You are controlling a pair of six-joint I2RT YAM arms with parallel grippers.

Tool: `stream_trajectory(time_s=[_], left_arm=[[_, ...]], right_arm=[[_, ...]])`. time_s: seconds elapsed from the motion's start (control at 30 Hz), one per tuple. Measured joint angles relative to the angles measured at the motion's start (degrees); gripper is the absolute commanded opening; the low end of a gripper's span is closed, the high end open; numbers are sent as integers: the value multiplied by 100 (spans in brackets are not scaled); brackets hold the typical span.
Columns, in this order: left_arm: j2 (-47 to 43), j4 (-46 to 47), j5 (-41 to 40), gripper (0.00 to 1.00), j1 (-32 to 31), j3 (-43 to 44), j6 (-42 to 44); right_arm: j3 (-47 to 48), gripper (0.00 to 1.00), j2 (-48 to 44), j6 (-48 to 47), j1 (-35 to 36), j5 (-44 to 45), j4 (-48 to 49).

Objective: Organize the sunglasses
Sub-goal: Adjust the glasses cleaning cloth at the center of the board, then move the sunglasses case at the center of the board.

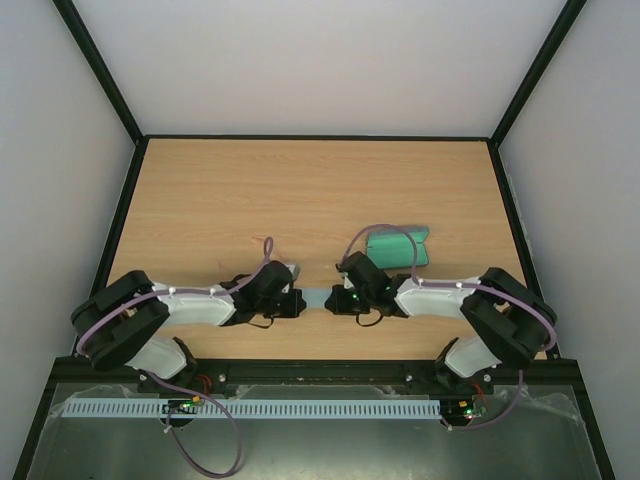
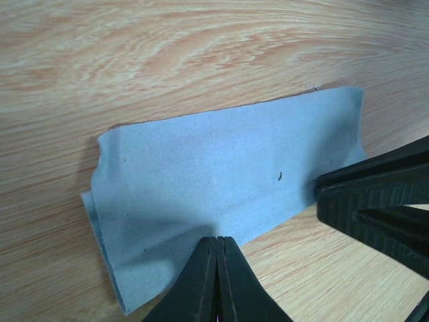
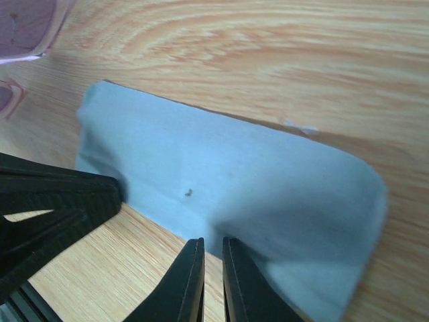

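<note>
One cloth (image 2: pixel 221 174), one case (image 1: pixel 397 250), one sunglasses (image 3: pixel 27 23)

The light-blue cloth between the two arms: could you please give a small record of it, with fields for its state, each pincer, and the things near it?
thing: light-blue soft cloth, folded, lying on the wooden table
left pincer: shut on the cloth's near edge
right pincer: almost shut, pinching the same edge
nearby: pink translucent sunglasses, beside one corner, apart from it
farther back: grey-blue oblong hard case, open, green inside
</note>
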Motion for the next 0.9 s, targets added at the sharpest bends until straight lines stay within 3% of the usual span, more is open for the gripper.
stream_trajectory(time_s=[0.17, 0.33, 0.53, 0.67, 0.73, 0.9], left_arm=[[-129, -63, -20, 5, 0, -81, -15], [-417, -363, -72, 14, 0, -83, -15], [-1034, -957, -251, 50, -11, 201, 17], [-1257, -1158, -363, 76, -11, 452, 92], [-1316, -1239, -417, 95, -11, 494, 98], [-1545, -1515, -542, 100, -11, 487, 98]], right_arm=[[-116, 14, -391, -17, -2, 295, -409], [-83, 18, -1141, -85, -72, 835, -1132], [439, 27, -1711, -391, -664, 1646, -2026], [955, 38, -1370, -660, -1045, 2144, -2332], [1213, 44, -1010, -798, -1137, 2358, -2441], [1694, 45, -164, -1047, -1272, 2697, -2586]])
